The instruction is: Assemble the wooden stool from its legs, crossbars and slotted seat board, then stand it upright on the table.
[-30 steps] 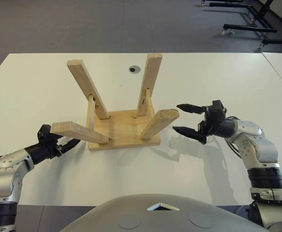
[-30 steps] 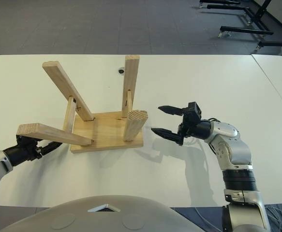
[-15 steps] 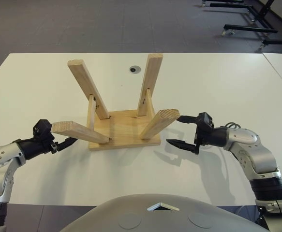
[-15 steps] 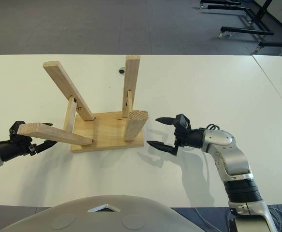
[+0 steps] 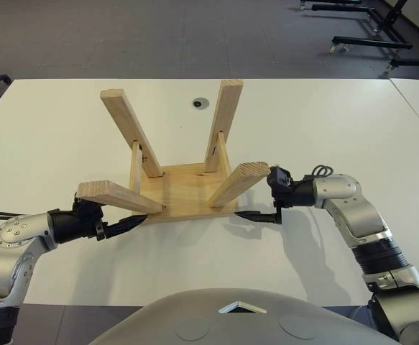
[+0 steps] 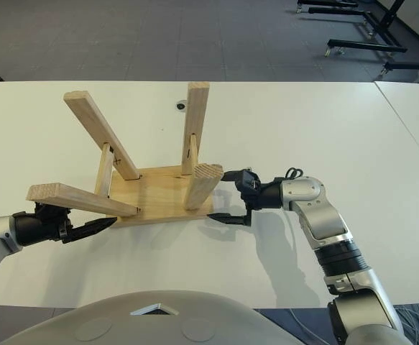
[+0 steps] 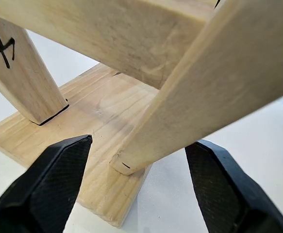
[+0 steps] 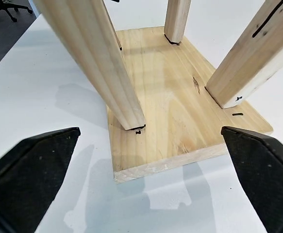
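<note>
The stool [image 5: 186,192] is sitting upside down, mid-frame, all four legs [image 5: 129,129] in. The left claw [image 5: 126,223] and right claw [image 5: 258,195] are hanging open at its sides. Standing it up is looking like what's left.

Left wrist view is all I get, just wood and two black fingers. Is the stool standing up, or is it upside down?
Observer: Upside down. The head views show the seat board lying flat on the table with all four legs pointing up.
Operator: Where did the other arm go?
Observer: The right gripper is at the board's right end, open, next to the near right leg.
Operator: Is anything else on the table?
Observer: Just a small dark round thing in the tabletop, beyond the far legs.
</note>
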